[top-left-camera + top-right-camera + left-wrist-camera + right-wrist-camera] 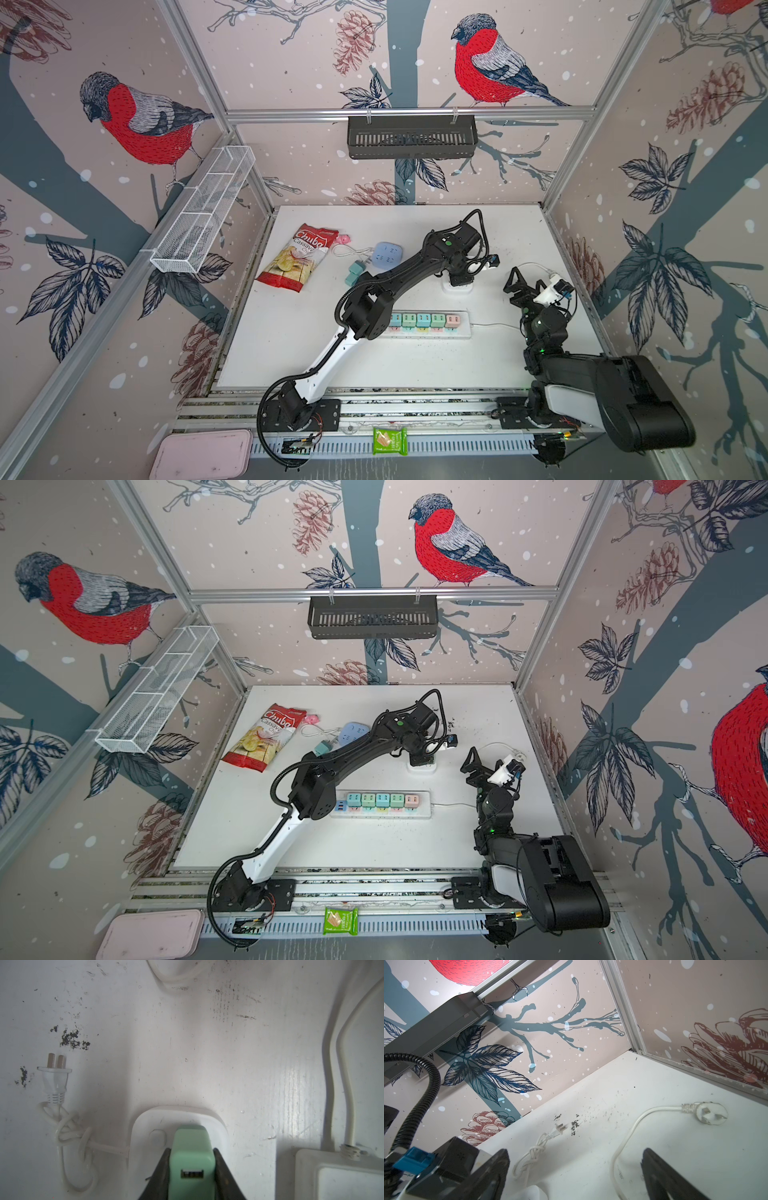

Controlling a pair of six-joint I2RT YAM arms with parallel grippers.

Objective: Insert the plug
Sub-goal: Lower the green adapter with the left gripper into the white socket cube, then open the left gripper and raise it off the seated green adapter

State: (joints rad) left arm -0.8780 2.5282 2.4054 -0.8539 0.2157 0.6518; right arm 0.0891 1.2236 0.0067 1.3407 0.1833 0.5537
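While clamping the green USB charger plug (192, 1159) in the left tool (191, 1150), shut tight on its two sides, stands it upright on the white square socket (145, 1126), USB port facing the wrist camera. Cannot tell prong depth, hidden under the body. Judged so: reach and alignment done, insertion under way or just finished. Left to do: press fully home if needed, then release and lift away. Holds the right tool (575, 1156) spread wide and empty, hovering off the desk (415, 365) toward the right wall, apart from the socket in both top views.

For room: meets a knotted cord ending in a two-pin plug (55, 1076) beside the socket on one side. Meets a white box (340, 1176) with its own cord near on the other side, probably the same cord seen from the right wrist running to a three-pin plug (708, 1114). Nothing overhead but the arm itself, so likely clear for a straight lift. Finds the power strip (461, 324), filled with pastel chargers, nearer the robot and partly under the left arm's elbow. Finds a chips bag (297, 259) and a blue socket (386, 252) well apart at the far left. Should mind both cords in any sideways retreat.
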